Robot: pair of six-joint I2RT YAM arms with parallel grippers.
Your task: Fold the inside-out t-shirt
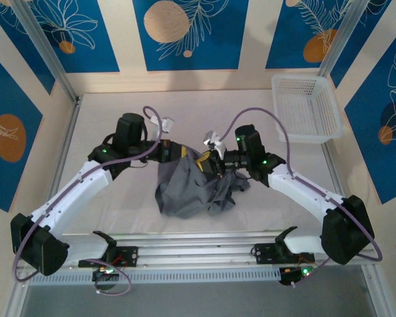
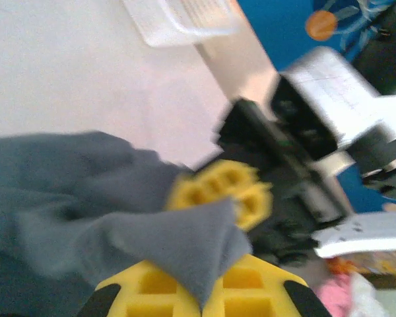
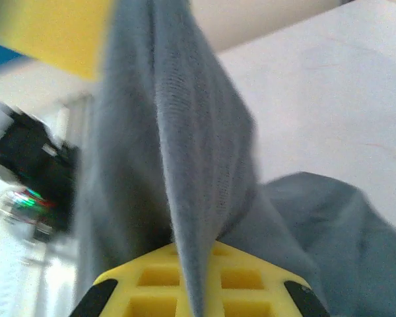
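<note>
Top external view: the inside-out t-shirt (image 1: 191,188) is a crumpled grey bunch at the middle of the table (image 1: 103,131). Its far edge is raised between my two grippers, which stand close together. Its near part appears to rest on the table.

My left gripper (image 1: 177,152) is closed on a fold of the cloth. The left wrist view shows grey fabric pinched between its yellow pads (image 2: 152,284). My right gripper (image 1: 210,162) is likewise closed on the shirt. In the right wrist view, cloth runs up from between its pads (image 3: 158,290).

The white basket (image 1: 277,109) sits well apart at the far right.

Progress assessment: no fold is made, and the shirt is not spread flat. Remaining steps, as I judge them:
1. Open the garment out.
2. Lay it flat.
3. Fold it.
</note>
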